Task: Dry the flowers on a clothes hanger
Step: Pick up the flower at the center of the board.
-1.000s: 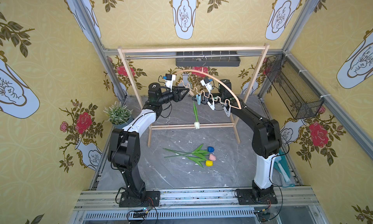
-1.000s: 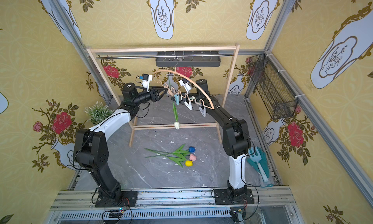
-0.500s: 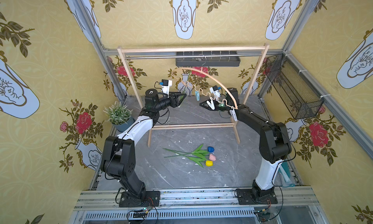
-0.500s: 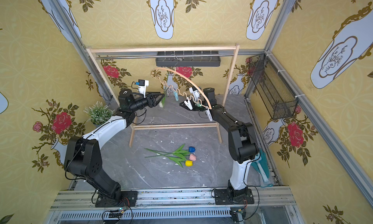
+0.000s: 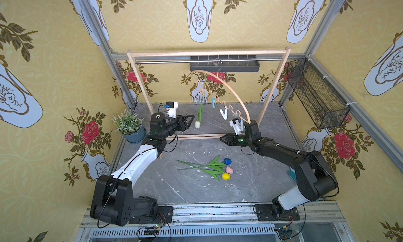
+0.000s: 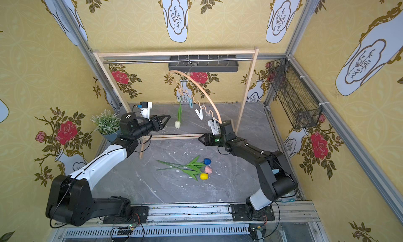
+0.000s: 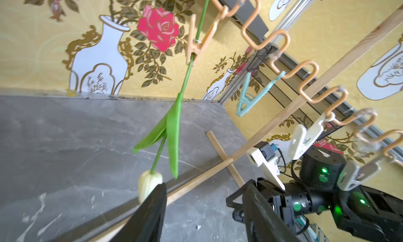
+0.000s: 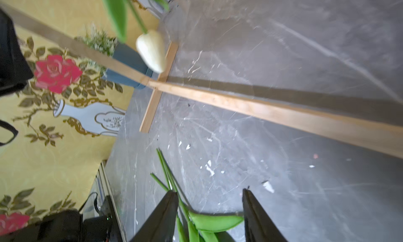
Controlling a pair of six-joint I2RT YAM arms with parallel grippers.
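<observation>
Noted three flowers (image 5: pixel 214 164) lying together mid-tabletop, blue, pink and yellow heads toward the right edge. Found right gripper (image 8: pixel 209 191) spread, empty, raised just past them. Found left gripper (image 7: pixel 206 184) likewise spread, holding nothing, just beside the white tulip (image 5: pixel 197 124). Saw that tulip hanging head down, stem pegged on the clothes hanger (image 5: pixel 202 71), hooked over the rack rail (image 5: pixel 163 61) toward the far edge.

A robot lab cell: aluminium frame (image 5: pixel 96 25), wallpaper-printed panels (image 5: pixel 152 22), arms (image 5: pixel 139 162) mounted on a rail (image 5: pixel 218 210).
</observation>
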